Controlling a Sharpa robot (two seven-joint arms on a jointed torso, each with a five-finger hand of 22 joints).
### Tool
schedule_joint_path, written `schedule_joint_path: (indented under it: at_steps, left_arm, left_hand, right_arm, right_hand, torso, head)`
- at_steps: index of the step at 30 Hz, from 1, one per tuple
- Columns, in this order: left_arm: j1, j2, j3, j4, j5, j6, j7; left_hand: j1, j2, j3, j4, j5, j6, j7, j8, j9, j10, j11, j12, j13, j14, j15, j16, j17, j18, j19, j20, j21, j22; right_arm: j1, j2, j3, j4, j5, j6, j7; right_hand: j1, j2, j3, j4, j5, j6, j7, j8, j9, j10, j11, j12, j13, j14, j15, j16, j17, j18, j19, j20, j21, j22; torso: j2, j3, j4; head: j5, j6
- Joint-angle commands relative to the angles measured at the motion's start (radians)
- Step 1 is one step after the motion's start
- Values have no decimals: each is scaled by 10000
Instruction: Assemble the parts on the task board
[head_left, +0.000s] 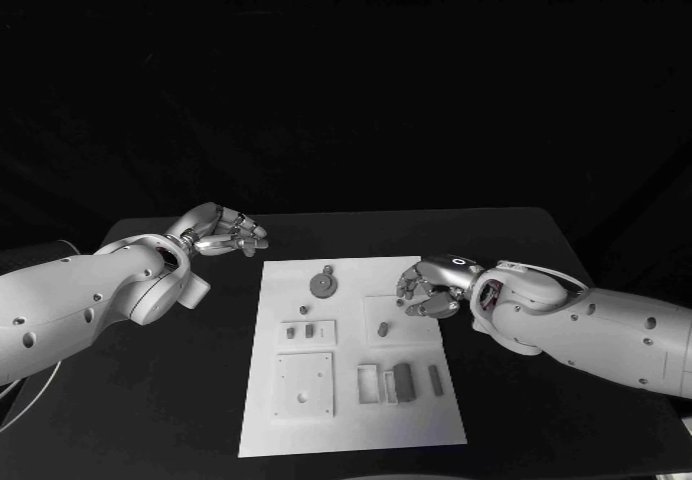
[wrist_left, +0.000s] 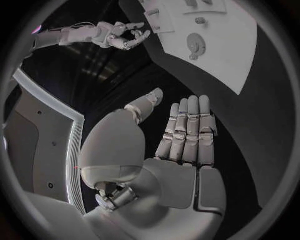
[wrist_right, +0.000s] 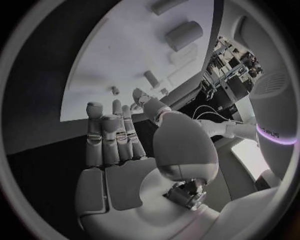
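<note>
My two arms are smooth white shells dotted with small dark screw holes. The left hand (head_left: 224, 232) and right hand (head_left: 433, 288) are segmented silver metal.

The left hand (wrist_left: 181, 145) hangs empty above the dark tabletop (wrist_left: 250, 130), fingers bent and together. Beyond it lies the task board (wrist_left: 231, 55); the right hand (wrist_left: 122, 35) hovers nearby, fingers apart.

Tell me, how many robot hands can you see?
2. The left robot hand is over the black table, off the task board's far left corner. The right robot hand is over the board's right edge. Both hold nothing.
</note>
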Motion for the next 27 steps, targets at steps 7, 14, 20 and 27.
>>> schedule_joint_path:
  at_steps: [7, 14, 20, 27]
  left_arm:
    - [7, -3, -16, 113, 533, 203, 350]
    - [6, -33, -18, 81, 536, 147, 319]
    - [6, -38, -18, 54, 540, 145, 263]
    - [6, -23, -18, -75, 550, 159, 204]
  left_hand:
    - [17, 104, -96, -15, 23, -61, -10, 60, 15, -65, 7, 13, -29, 97, 18, -118, 51, -79, 64, 29, -68, -38]
    - [14, 93, -123, -14, 23, -90, 1, 51, 10, -81, 15, 8, -45, 113, 20, -169, 76, -79, 81, 31, -95, -58]
    - [15, 101, -130, -8, 24, -97, 4, 50, 10, -80, 15, 11, -50, 124, 20, -193, 91, -78, 92, 32, -107, -67]
    - [16, 105, -140, -2, 23, -108, 9, 48, 9, -87, 18, 11, -58, 143, 18, -216, 111, -76, 109, 31, -118, -75]
  right_arm:
    - [-346, 346, 0, -256, -1824, -477, -369]
    - [-348, 441, 0, -246, -2209, -945, -699]
    - [-348, 402, 1, -167, -2254, -1261, -744]
    - [-348, 462, 3, -278, -2264, -1208, -960]
  right_hand:
    - [83, 11, -41, 6, 46, 229, -58, 115, 32, 275, -27, -266, -197, 169, -46, -13, -45, 624, 147, -32, 31, 14]
    - [104, -23, -15, 3, 46, 204, -44, 75, -8, 223, 43, -574, -376, 166, 20, -63, -53, 624, 149, -32, -13, 12]
    - [111, -8, -7, 11, 44, 277, -64, 96, -20, 606, -48, -563, -373, 218, -65, -45, -31, 624, 222, -48, -8, 21]
    - [77, -26, -41, 20, 40, 398, -114, 150, 1, 1036, -209, -455, -245, 293, -221, -20, -5, 624, 304, -80, 14, 43]
  torso:
    - [4, -4, 25]
    - [3, -4, 12]
    - [1, -7, 12]
    - [-3, 1, 18]
  head:
    - [67, -12]
    - [109, -38]
    - [125, -66]
    - [153, -78]
